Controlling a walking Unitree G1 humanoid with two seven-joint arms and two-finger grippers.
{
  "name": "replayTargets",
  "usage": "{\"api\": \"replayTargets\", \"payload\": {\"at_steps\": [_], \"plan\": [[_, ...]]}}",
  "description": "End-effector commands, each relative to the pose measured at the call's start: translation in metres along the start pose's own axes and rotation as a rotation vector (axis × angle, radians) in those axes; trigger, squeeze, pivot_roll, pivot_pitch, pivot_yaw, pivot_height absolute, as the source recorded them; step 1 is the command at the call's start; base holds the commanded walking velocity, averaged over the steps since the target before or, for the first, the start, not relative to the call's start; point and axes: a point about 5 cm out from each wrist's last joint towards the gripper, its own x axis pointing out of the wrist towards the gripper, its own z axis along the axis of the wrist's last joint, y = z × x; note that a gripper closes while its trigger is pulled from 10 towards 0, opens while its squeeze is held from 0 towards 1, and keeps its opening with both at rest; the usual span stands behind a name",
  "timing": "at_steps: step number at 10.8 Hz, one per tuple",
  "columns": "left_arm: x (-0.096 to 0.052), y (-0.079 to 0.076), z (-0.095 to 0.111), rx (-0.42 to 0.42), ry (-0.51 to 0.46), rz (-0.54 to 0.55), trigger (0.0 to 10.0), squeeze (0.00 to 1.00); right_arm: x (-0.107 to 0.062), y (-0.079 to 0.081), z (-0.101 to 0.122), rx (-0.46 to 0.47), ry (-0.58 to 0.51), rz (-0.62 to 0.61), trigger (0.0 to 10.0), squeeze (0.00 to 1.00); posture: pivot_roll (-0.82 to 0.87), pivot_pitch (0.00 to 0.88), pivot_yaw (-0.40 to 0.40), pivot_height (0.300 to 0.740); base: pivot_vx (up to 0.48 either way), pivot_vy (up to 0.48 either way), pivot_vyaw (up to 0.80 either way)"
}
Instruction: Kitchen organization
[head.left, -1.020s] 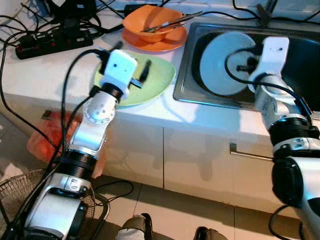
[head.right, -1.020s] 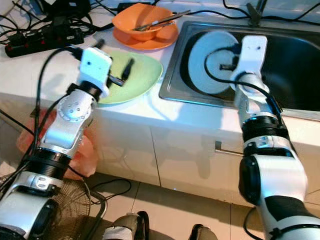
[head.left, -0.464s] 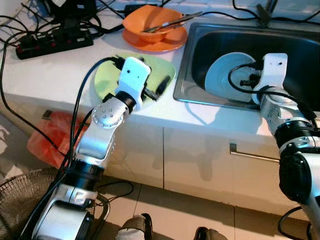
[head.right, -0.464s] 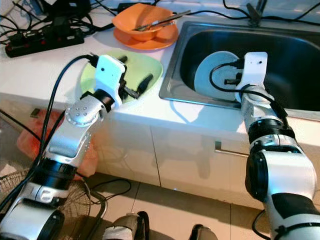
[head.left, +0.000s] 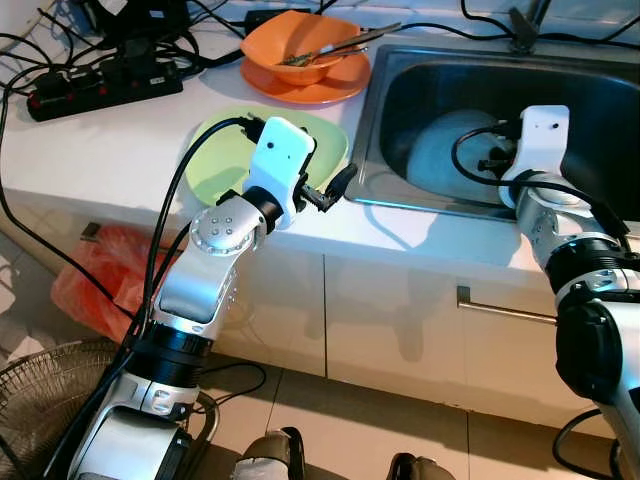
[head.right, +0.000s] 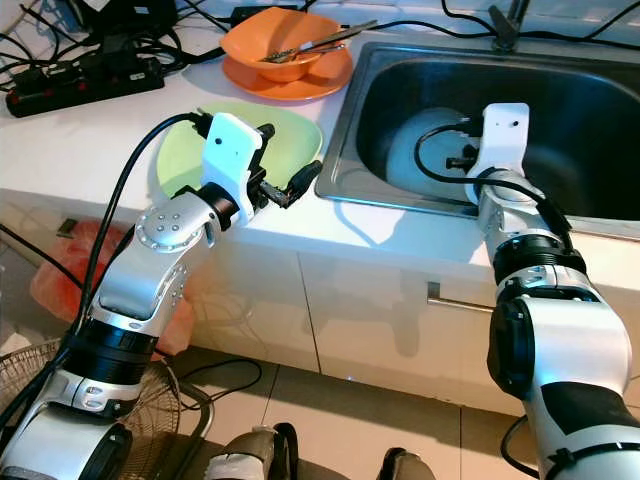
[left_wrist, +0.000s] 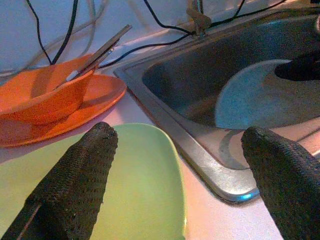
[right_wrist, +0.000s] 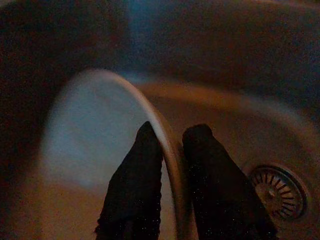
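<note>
A pale blue plate (head.left: 438, 160) lies low in the steel sink (head.left: 364, 150). My right gripper (right_wrist: 172, 134) is shut on its rim (right_wrist: 167, 150), one black finger on each side. A light green plate (head.left: 222, 160) rests on the white counter left of the sink. My left gripper (left_wrist: 178, 132) hovers open over its right edge, close to the sink rim, with nothing between its fingers (left_wrist: 80, 175). Behind the green plate stands an orange bowl (head.left: 300, 48) on an orange plate, with utensils in it.
A black power strip (head.left: 100, 85) and several cables crowd the counter's back left. The tap base (head.left: 525, 28) stands behind the sink and the drain (right_wrist: 277, 197) sits beside the blue plate. Below are a cupboard handle (head.left: 500, 310), a red bag (head.left: 95, 285) and a fan (head.left: 40, 400).
The right gripper has lowered the blue plate from upright down into the sink. The left gripper has moved right across the green plate towards the sink edge.
</note>
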Motion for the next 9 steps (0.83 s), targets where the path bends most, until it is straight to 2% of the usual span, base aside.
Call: {"api": "replayTargets", "payload": {"at_steps": [1, 4, 8, 9], "plan": [[-0.003, 0.0, 0.0, -0.006, 0.006, -0.005, 10.0, 0.0, 0.0, 0.007, -0.014, 0.028, 0.057, 0.031, 10.0, 1.0, 0.2, 0.175, 0.09, 0.74, 0.0, 0.0, 0.0], [-0.004, 0.007, 0.0, -0.015, 0.024, 0.019, 10.0, 0.0, 0.0, 0.006, -0.016, 0.044, 0.067, 0.036, 10.0, 1.0, 0.2, 0.167, 0.089, 0.74, 0.0, 0.0, 0.0], [-0.003, 0.008, -0.002, -0.041, 0.027, 0.034, 10.0, 0.0, 0.0, 0.009, -0.01, 0.047, 0.035, 0.046, 10.0, 1.0, 0.18, 0.155, 0.081, 0.74, 0.0, 0.0, 0.0], [-0.005, 0.011, -0.001, -0.073, -0.02, 0.105, 10.0, 0.0, 0.0, 0.018, -0.006, 0.043, -0.008, 0.084, 10.0, 1.0, 0.15, 0.145, 0.065, 0.74, 0.0, 0.0, 0.0]]}}
